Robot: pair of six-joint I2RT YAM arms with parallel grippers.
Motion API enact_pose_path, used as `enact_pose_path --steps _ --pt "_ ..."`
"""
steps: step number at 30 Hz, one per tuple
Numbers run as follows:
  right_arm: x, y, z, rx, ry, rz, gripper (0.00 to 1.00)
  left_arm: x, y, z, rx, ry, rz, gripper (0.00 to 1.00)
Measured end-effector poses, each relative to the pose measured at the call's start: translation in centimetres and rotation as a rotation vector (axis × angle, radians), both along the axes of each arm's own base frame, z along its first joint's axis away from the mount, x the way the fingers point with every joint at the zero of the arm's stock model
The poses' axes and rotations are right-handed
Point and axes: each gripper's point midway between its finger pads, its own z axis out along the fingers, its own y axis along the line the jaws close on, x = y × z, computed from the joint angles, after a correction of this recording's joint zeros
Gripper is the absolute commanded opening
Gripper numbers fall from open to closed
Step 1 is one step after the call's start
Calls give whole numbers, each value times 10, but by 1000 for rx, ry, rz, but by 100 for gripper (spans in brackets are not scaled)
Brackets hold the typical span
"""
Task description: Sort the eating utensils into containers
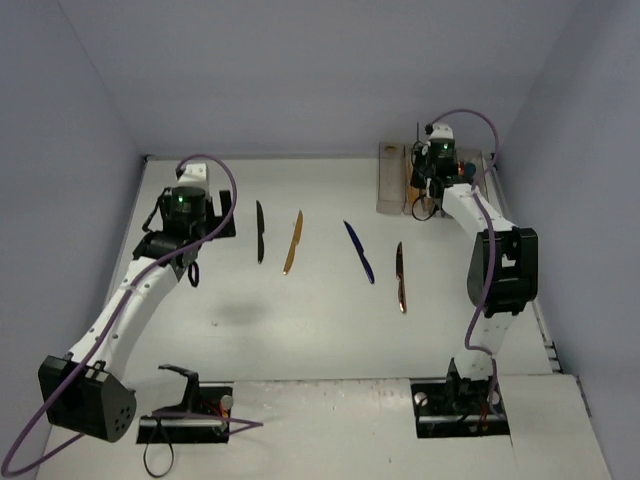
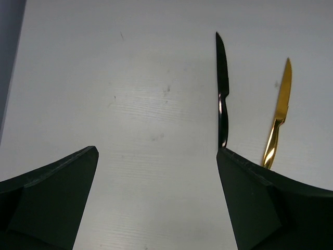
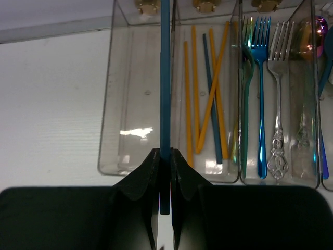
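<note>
**Right gripper [image 3: 165, 156] poised over the bins, four knives unsorted**

It was pinched tight on a teal utensil [image 3: 165, 78] above the containers' [image 3: 106, 130] bare end compartment. Chopsticks [image 3: 195, 94] and forks [image 3: 260, 94] already lay in neighbouring ones. The left gripper [image 2: 157, 151] hung wide open and empty beside the black knife [image 2: 222, 94]. The gold knife [image 2: 281, 109], blue knife [image 1: 359, 252] and copper knife [image 1: 401, 278] lay on the table. The sorting looked well past halfway.

A white, faintly grained table [image 1: 300, 330] sits boxed in by plain pale lavender walls [image 1: 300, 70] at the back, left and right, under soft, even light with faint shadows.
</note>
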Motion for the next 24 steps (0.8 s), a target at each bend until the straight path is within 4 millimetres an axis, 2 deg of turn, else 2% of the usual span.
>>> enact_pose_path --steps 5,8,11,13,18,21,24 --pt "17 -13 -46 -19 88 8 4 -1 3 -15 33 51 -3 97" --pt "19 -14 -72 -24 139 14 9 0 2 -20 39 70 -6 97" --pt "15 -15 -88 -26 179 19 12 2 0 -24 38 89 -13 97" --pt "13 -15 -90 -28 188 19 13 2 -1 -27 37 97 -18 97" --pt "13 -16 -89 -36 188 22 37 2 -3 -28 27 103 -29 97" --pt "11 -17 -83 -47 181 21 41 2 -5 -28 19 104 -36 97" --pt "4 -19 -67 -52 167 18 44 2 -7 -28 12 104 -43 97"
